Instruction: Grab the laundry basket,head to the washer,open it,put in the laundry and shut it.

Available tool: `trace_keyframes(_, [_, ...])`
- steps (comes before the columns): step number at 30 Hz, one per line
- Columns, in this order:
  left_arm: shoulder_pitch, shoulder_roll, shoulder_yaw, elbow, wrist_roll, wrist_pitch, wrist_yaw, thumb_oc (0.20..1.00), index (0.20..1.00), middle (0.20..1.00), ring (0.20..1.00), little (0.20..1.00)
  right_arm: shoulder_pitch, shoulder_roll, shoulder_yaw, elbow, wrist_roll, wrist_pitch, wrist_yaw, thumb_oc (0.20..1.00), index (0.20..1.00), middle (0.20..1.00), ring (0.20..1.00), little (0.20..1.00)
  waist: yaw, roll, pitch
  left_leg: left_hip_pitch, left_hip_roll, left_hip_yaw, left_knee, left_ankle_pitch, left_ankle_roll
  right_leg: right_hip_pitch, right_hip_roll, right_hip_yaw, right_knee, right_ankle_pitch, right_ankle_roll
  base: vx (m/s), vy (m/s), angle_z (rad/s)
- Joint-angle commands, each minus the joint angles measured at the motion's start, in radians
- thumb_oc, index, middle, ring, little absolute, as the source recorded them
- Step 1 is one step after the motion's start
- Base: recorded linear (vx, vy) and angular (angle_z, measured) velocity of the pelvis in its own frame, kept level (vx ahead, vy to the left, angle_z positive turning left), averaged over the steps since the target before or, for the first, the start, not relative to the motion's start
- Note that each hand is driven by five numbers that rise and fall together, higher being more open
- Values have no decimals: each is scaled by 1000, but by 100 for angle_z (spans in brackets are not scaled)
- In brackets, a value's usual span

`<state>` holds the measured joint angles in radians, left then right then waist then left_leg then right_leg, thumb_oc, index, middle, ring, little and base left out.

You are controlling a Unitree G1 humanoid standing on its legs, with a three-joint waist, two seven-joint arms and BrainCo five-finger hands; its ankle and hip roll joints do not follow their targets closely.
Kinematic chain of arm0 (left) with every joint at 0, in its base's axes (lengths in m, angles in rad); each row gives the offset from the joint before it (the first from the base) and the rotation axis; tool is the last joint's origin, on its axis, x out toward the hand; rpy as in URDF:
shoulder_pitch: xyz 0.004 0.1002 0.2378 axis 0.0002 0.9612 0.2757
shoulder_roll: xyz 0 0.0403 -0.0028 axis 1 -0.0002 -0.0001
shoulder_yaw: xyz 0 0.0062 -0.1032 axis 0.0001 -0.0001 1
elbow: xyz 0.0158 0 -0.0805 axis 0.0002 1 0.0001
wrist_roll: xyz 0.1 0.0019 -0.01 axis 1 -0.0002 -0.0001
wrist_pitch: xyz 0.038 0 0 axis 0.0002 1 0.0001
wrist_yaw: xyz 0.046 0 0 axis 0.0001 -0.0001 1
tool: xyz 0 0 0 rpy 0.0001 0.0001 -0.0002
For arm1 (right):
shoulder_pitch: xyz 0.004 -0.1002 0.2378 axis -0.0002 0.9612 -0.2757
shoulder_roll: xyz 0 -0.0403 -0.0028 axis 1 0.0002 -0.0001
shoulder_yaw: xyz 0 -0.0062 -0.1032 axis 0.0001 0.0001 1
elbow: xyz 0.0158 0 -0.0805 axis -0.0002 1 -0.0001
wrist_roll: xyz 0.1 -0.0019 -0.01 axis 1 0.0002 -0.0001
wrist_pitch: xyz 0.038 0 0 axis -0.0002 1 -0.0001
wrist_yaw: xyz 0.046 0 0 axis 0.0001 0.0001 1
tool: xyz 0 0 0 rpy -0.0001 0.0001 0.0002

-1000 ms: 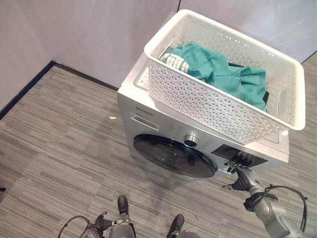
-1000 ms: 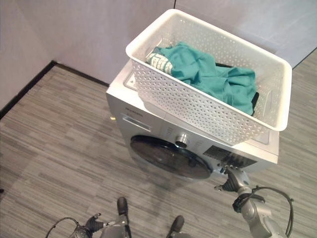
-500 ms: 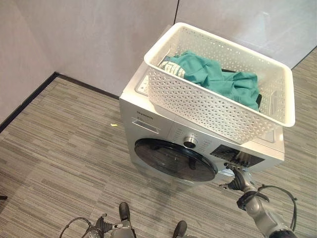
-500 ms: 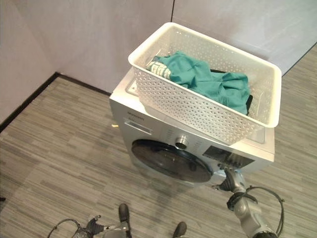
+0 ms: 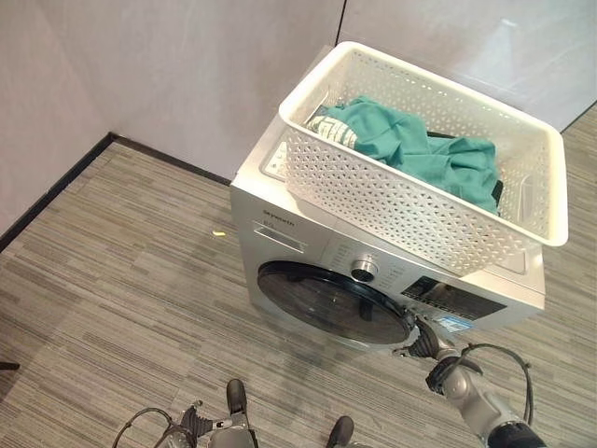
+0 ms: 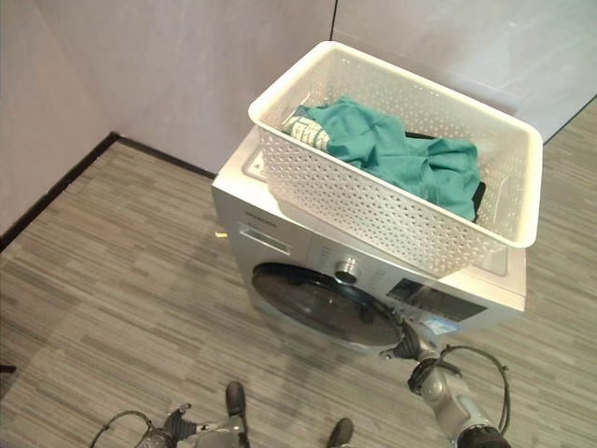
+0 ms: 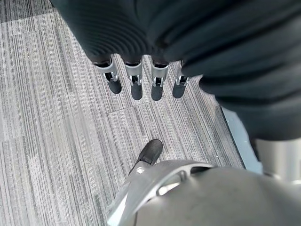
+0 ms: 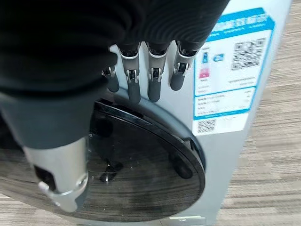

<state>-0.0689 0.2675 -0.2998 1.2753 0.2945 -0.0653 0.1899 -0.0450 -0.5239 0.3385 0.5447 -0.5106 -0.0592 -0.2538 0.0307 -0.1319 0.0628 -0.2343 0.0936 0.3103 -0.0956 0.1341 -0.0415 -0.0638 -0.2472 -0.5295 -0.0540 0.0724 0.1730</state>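
Underfoot, grey striped plank-pattern floor running up to pale walls with a dark skirting strip. Against the wall, silver-grey front-loading washing machine, its round dark-glass door closed flush, a chrome dial above the glass and a blue-and-white sticker on the front panel beside the door. Resting on top of the machine, white perforated plastic laundry basket, rectangular, overhanging the front edge a little. Heaped inside the basket, crumpled teal-green cloth with a pale striped piece at one end. Low at the machine's front, right hand close to the door's right rim; in the right wrist view, fingers loosely straight and spread over the glass edge, holding nothing, contact with the door not clear. Down near the bottom of the eye views, left hand hanging over bare floor, fingers relaxed and empty.
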Motion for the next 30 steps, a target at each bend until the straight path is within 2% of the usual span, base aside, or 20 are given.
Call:
trace_keyframes(1, [-9,-89,-66,51,34,-30,17,1000,1000,1000,1000,1000,-72,-43,-4,26,-43,-8,-67,1000,1000,1000,1000,1000,32,23,35,51,44,4,8,-83,-59,-27,-61,47,-33,172,89,0,0,0])
trace_keyframes(11, [-7,-91,-73,70,48,-34,34,1000,1000,1000,1000,1000,-83,-17,43,125,-62,-17,-97,1000,1000,1000,1000,1000,30,27,37,48,42,6,8,-82,-59,-32,-60,48,-33,176,89,0,0,0])
trace_keyframes(13, [-9,-93,-83,81,51,-35,39,1000,1000,1000,1000,1000,-109,18,76,248,-52,-24,-118,1000,1000,1000,1000,1000,33,28,35,48,40,8,8,-81,-60,-33,-63,47,-33,175,89,0,0,0])
trace_keyframes(30, [-2,-88,-77,119,67,-30,59,1000,1000,1000,1000,1000,-185,84,170,336,-74,-36,-131,1000,1000,1000,1000,1000,49,28,27,48,27,5,8,-78,-61,-30,-74,44,-33,171,89,2,1,0])
